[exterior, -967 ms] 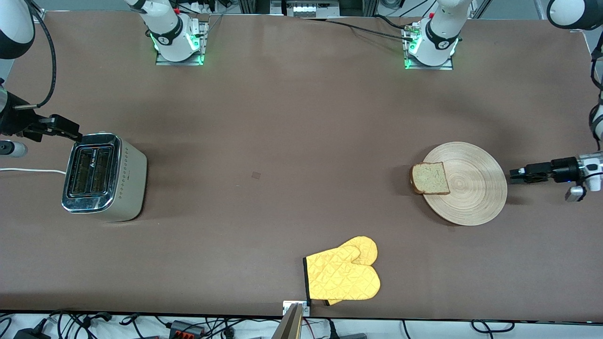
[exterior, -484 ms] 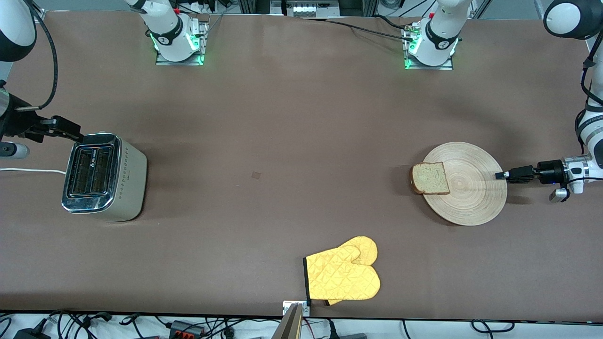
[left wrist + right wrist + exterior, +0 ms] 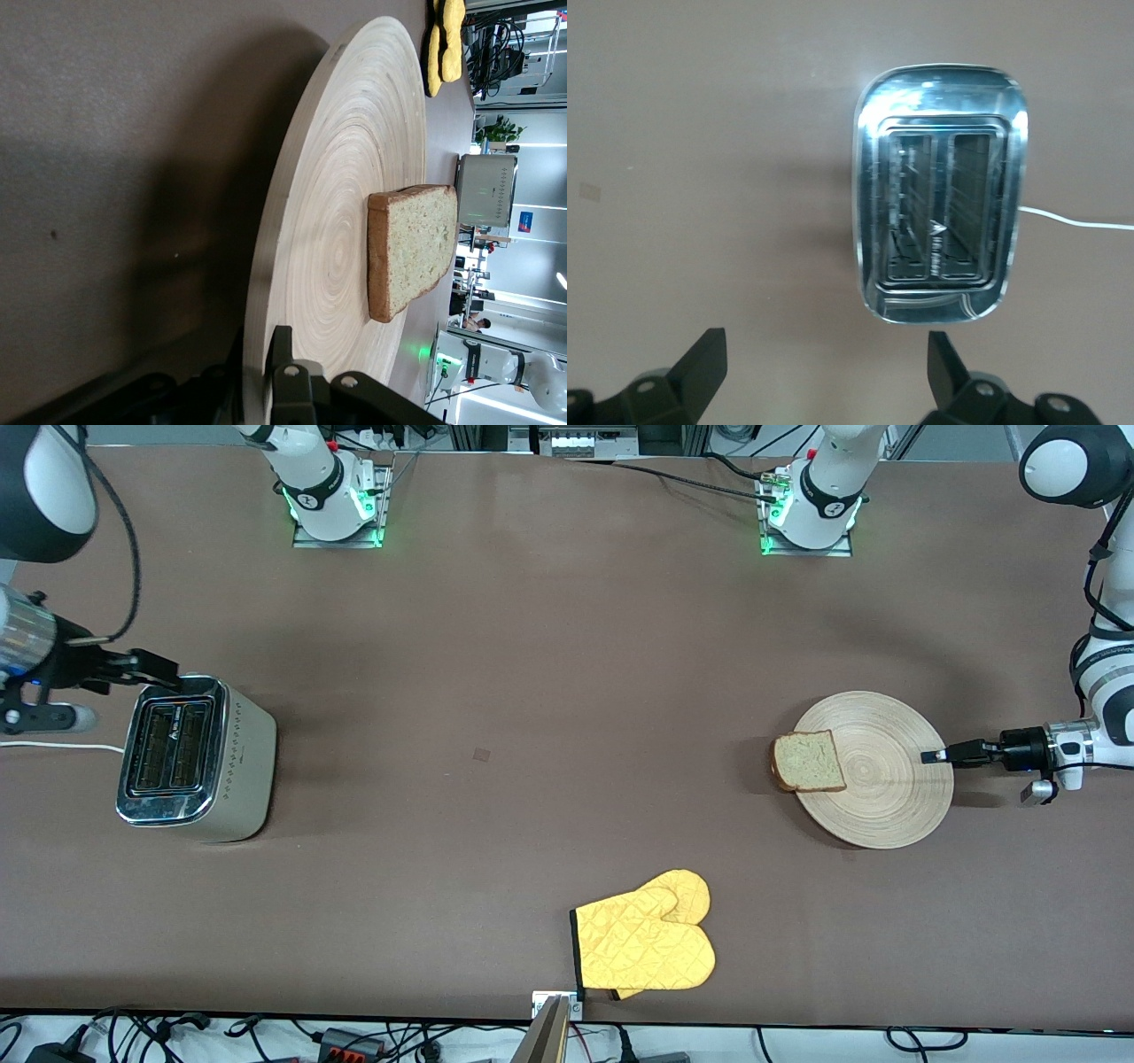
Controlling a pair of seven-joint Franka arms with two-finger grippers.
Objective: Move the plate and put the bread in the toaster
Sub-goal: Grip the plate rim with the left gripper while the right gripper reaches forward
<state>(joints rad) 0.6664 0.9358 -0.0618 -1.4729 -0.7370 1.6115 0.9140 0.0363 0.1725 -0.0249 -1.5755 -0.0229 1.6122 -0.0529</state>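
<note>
Left hand: yours, closed on the rim of the plate, which lies on the worktop toward the left arm's end. Bread rests on the plate. Right hand: open, over the toaster.

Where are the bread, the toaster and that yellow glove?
bread (image 3: 808, 761), front view, middle of the slice's face.
toaster (image 3: 171, 747), front view, chrome top between its slots.
yellow oven mitt (image 3: 645, 945), front view, quilted palm.
</note>
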